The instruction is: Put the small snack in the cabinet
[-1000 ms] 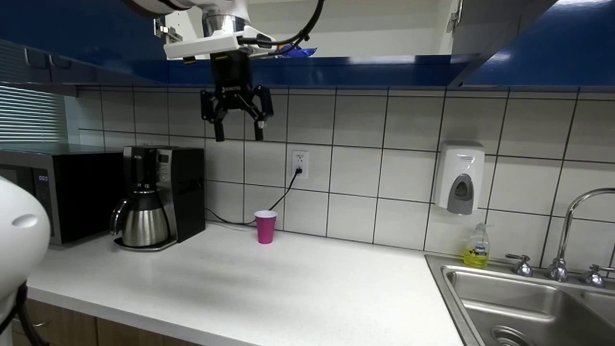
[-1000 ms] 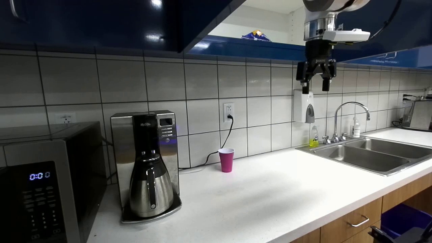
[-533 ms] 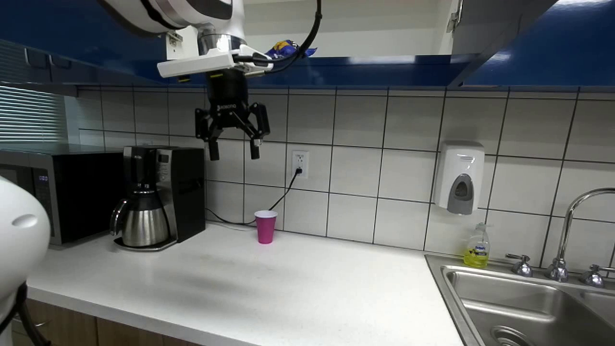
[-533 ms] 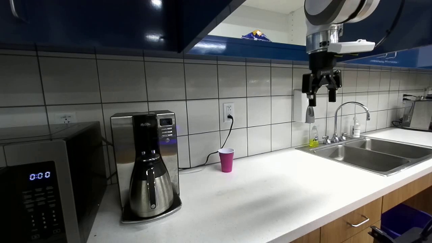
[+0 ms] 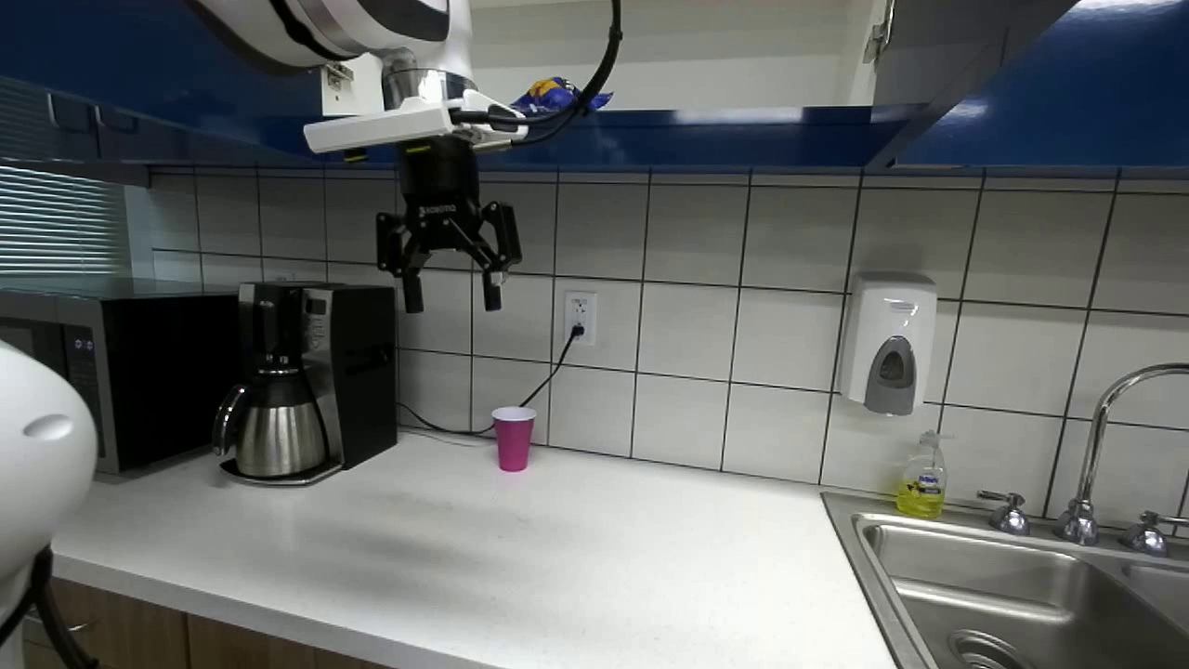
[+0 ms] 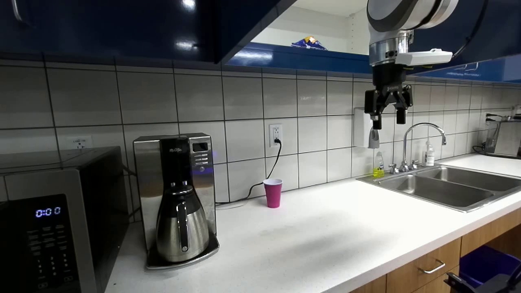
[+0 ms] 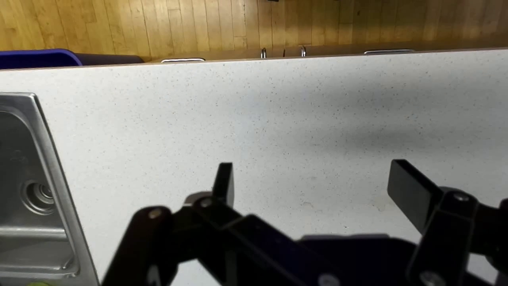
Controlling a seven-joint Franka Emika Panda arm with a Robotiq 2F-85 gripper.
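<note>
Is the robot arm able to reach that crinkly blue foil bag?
Probably yes, after rising: the open black two-fingered gripper hangs lower, and the glossy blue cabinet holding the bag stands open.

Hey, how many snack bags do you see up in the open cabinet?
1. A blue foil snack bag sits low inside the open cabinet, seen in both exterior views; others may be hidden deeper in.

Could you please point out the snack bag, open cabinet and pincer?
Snack bag [image 6: 308, 43]: in an exterior view, crinkled wrapper.
Cabinet [image 5: 725, 74]: in an exterior view, pale interior.
Pincer [image 7: 311, 178]: wrist view, its open gap.
</note>
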